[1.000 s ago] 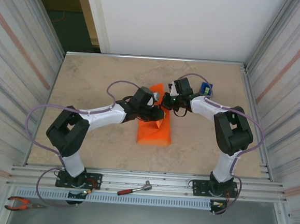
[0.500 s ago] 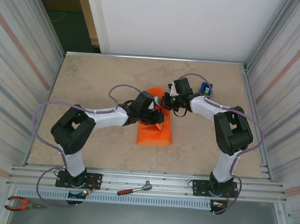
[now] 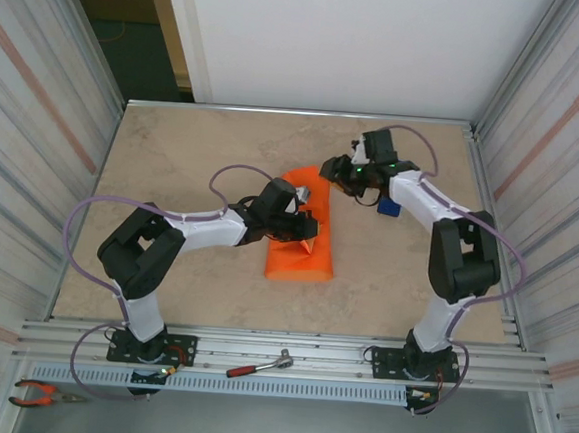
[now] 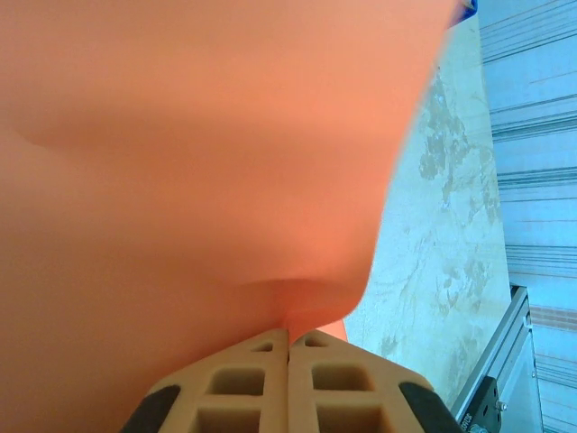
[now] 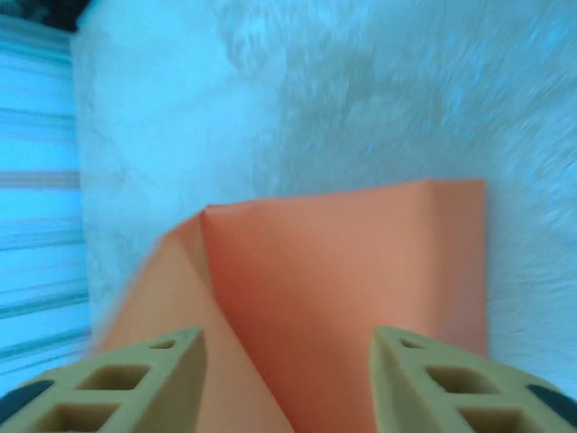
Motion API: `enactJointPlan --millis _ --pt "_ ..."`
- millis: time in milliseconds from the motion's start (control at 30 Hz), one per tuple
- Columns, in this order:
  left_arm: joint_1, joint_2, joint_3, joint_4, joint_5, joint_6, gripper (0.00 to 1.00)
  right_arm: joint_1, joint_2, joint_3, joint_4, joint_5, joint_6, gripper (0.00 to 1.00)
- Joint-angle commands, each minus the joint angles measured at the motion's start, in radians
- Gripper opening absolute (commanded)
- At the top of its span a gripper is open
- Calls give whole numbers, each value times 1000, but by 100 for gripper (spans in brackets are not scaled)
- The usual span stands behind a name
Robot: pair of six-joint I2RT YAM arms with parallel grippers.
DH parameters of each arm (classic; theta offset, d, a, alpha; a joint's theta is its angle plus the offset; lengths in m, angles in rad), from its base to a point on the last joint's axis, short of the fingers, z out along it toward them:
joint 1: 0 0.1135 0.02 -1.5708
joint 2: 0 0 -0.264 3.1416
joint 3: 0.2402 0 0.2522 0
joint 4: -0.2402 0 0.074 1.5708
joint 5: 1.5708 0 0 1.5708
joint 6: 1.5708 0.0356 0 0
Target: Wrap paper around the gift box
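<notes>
Withdrawn from the paper [image 3: 298, 259], right claw [image 3: 331, 168] now stands half open over its far right corner, empty; left claw [image 3: 302, 224] stays pinched shut on the paper.

The beige, marbled surface [image 3: 194, 149] lies inside a frame of metal. A small blue tape dispenser [image 3: 390, 206] stands on its far right part; only part of it can be seen. Along the near edge runs a grooved aluminium rail [image 3: 289, 345]. Just in front of the rail, near the middle, a ratchet [image 3: 258, 365] with a red handle lies at a slant. Well to its left, in the near corner, lie pliers [image 3: 43, 394] with red grips. Ribbed panels [image 3: 37, 106] close both sides. Behind stands a white wall [image 3: 353, 41], and left of it a dark doorway [image 3: 113, 32].
</notes>
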Motion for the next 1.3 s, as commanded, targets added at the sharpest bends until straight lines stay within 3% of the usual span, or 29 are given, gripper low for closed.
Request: enactJointPlan --millis 0,67,533,700,967,1133,1267 --pt "-26 54 -46 -127 -23 4 0 -10 -88 -41 -22 -10 5 59" --pt "-25 55 -44 -129 -23 6 0 -7 -102 -67 -19 -2 -4 69" --pt "-25 56 -35 -139 -26 17 0 75 -18 -143 6 44 -18 79" --pt "-25 54 -30 -144 -24 18 0 102 42 -135 -7 93 -23 77" --pt "-23 47 -7 -143 26 45 0 91 94 -153 19 88 -20 61" --pt "22 3 51 -139 198 92 33 86 100 -173 28 82 -20 50" --pt "77 -89 106 -197 273 143 50 84 101 -186 32 76 -19 45"
